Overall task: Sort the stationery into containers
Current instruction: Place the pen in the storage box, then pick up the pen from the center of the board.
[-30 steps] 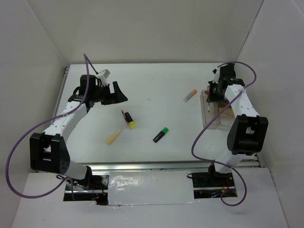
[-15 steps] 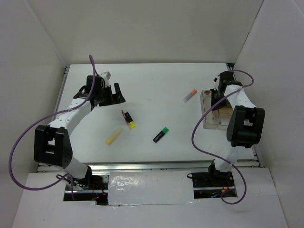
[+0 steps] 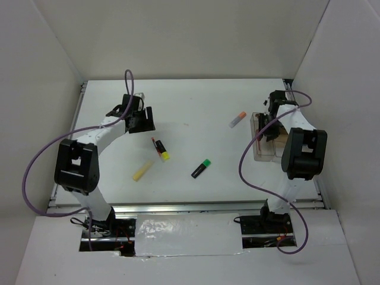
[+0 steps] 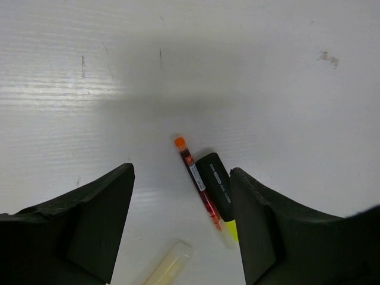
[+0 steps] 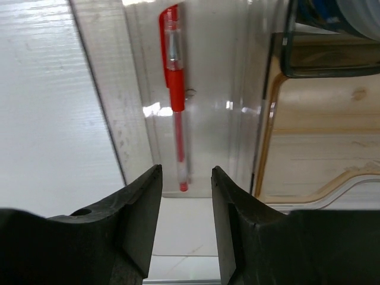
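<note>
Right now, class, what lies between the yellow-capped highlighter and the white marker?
A red pen: in the top view, it lies between the yellow-capped highlighter and the white marker.

White surface [image 3: 196, 113], faintly scuffed. Plain white back wall [image 3: 178, 35] across upper frame; side walls [image 3: 35, 89] left and right. Even, diffuse light.

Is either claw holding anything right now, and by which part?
Nothing is held. The left claw is open and empty; the right claw is open above the red pen lying in the clear organiser.
</note>
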`<action>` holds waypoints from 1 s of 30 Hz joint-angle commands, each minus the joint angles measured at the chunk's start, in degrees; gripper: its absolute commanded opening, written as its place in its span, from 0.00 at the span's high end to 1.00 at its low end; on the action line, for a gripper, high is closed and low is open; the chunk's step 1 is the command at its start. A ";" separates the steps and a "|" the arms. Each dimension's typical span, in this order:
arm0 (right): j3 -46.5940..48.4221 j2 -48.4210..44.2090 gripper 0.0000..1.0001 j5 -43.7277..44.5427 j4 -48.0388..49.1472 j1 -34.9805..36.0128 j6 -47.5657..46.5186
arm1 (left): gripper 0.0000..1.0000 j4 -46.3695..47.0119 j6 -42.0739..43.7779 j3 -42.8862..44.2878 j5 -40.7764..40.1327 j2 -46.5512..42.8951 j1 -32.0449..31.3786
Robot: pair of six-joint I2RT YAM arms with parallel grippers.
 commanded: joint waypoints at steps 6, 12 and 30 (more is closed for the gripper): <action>4.10 -9.44 0.55 -3.00 -3.18 6.34 0.94 | 0.27 0.44 -4.00 3.21 -2.34 8.22 -2.45; 4.01 -14.02 0.55 -4.49 -3.79 10.47 0.24 | 0.39 -0.96 -5.68 5.23 -2.16 13.06 -2.53; 5.85 -17.54 0.56 -5.29 -4.06 14.08 -2.31 | 0.66 -5.27 -5.94 5.06 -7.51 15.62 -2.36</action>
